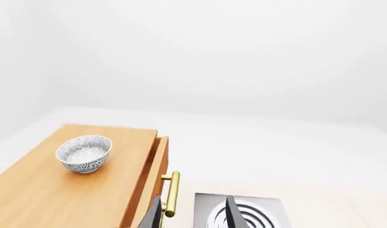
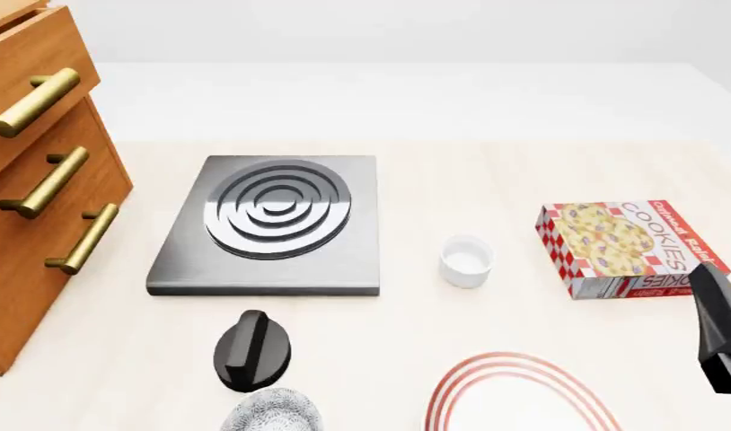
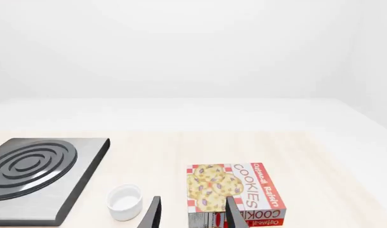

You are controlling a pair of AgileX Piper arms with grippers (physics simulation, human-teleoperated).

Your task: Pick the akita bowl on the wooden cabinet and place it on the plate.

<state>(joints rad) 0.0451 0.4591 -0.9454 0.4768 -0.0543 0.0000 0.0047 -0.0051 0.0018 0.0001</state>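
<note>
The akita bowl (image 1: 83, 153), white with a fine dark speckled net, stands upright on the flat top of the wooden cabinet (image 1: 35, 190) in the left wrist view. My left gripper (image 1: 193, 217) hovers open, off the cabinet's drawer side and well short of the bowl, holding nothing. From the front, the cabinet (image 2: 36, 189) fills the left edge, its top and the bowl out of view. The plate (image 2: 522, 395), white with red rings, lies at the near edge. My right gripper (image 3: 192, 216) is open and empty, close before the cookie box.
A grey ringed stove slab (image 2: 269, 224) sits mid-table with its black knob (image 2: 251, 350) in front. A second speckled bowl (image 2: 269, 415) lies at the near edge. A small white cup (image 2: 466, 259) and a cookies box (image 2: 629, 247) stand to the right. Brass handles (image 2: 42, 184) stick out.
</note>
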